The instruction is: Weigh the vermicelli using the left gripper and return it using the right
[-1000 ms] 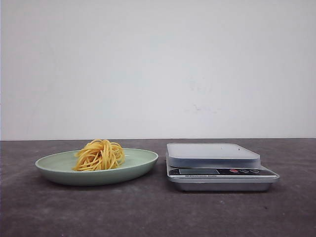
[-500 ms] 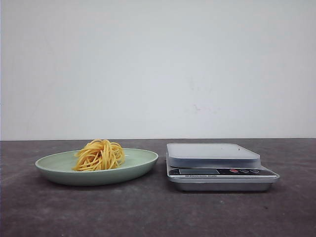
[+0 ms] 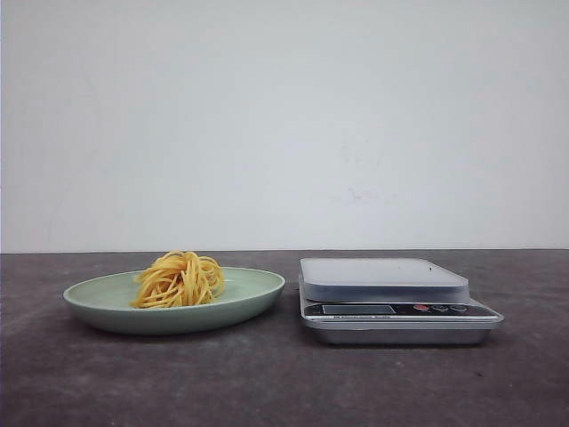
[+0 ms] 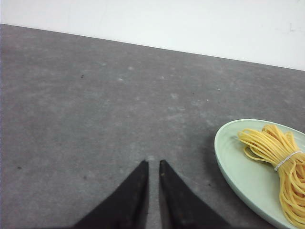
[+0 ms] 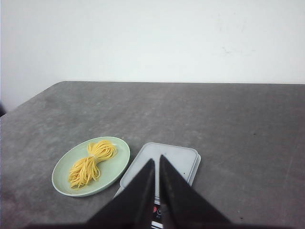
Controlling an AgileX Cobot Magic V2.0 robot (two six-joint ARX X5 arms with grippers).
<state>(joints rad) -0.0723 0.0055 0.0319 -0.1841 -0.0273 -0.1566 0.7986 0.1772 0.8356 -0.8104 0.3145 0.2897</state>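
Nothing has shifted over the last second, so by my reading the weighing has not begun: the left gripper (image 4: 153,164), its black wedge fingers nearly shut on nothing, hangs over bare grey mottled table (image 4: 95,109). Just beside it to the right, the noodles (image 3: 180,279), a springy yellow-orange nest tied by a pale band, sit in the smooth pale green plate (image 3: 98,302). The right gripper (image 5: 157,160), also nearly closed and empty, hovers above the silver scale (image 3: 391,289), whose flat platform is bare.

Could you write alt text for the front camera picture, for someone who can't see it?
A nest of yellow vermicelli sits on a pale green plate on a dark grey table. Beside it, to the right and apart from it, stands a silver kitchen scale with nothing on its platform. A plain white wall fills the background; no robot arm shows.
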